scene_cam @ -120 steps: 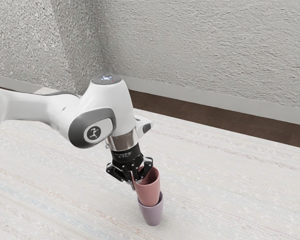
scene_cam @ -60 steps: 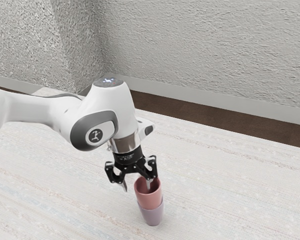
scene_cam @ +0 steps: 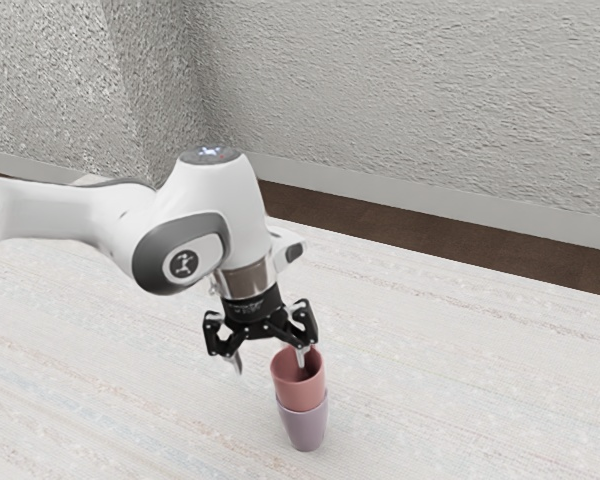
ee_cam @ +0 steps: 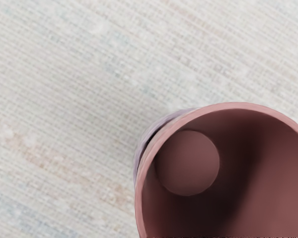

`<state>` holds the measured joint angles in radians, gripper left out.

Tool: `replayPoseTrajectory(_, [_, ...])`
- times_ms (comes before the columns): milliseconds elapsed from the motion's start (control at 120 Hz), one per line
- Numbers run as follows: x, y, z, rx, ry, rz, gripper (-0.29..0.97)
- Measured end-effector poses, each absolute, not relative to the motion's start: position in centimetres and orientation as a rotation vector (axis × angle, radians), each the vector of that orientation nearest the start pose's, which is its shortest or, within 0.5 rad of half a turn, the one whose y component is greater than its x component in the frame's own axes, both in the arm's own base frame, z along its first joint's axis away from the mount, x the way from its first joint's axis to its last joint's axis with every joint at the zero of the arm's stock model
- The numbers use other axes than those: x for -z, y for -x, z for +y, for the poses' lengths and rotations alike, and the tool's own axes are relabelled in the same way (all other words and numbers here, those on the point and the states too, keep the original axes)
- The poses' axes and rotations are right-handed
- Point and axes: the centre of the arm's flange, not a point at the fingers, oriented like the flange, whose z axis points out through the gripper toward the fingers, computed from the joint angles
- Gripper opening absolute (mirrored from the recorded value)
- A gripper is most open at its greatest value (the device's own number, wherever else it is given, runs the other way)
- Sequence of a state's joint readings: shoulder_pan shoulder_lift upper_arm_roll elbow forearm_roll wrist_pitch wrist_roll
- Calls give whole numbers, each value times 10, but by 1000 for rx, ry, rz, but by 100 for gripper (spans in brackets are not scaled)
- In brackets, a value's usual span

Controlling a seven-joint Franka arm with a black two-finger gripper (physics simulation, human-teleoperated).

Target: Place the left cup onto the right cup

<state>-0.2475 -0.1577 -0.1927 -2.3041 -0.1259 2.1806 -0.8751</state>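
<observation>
A pink cup (scene_cam: 298,380) sits upright, nested in a lilac cup (scene_cam: 304,427) that stands on the table. My gripper (scene_cam: 267,361) hovers at the pink cup's rim with its fingers spread wide and is open. One fingertip hangs just over the rim, the other is off to the exterior view's left of the cup. From the wrist camera I look down into the pink cup (ee_cam: 223,173), with a strip of the lilac cup (ee_cam: 151,134) showing around it.
The pale woven tabletop (scene_cam: 460,340) spreads around the cups. A dark floor strip (scene_cam: 430,235) and a rough grey wall (scene_cam: 410,90) lie beyond the table's far edge.
My fingers have spread apart and let go of the pink cup. The cup has dropped from a tilt to sit upright and deeper in the lilac cup. My hand has risen slightly.
</observation>
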Motion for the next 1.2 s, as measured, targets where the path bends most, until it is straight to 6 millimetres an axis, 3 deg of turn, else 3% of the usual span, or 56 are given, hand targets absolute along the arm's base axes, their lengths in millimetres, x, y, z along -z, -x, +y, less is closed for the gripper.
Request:
replayPoseTrajectory(208, [-425, -443, -215, -8, 3114, -780, 67])
replayPoseTrajectory(517, [-464, -458, -213, 71, 3090, -713, 68])
replayPoseTrajectory(808, [-513, -488, -187, 71, 3064, -757, 68])
replayPoseTrajectory(925, [-523, -499, -181, 91, 3035, -679, 68])
replayPoseTrajectory(1200, [-539, -541, -140, 130, 3015, -572, 68])
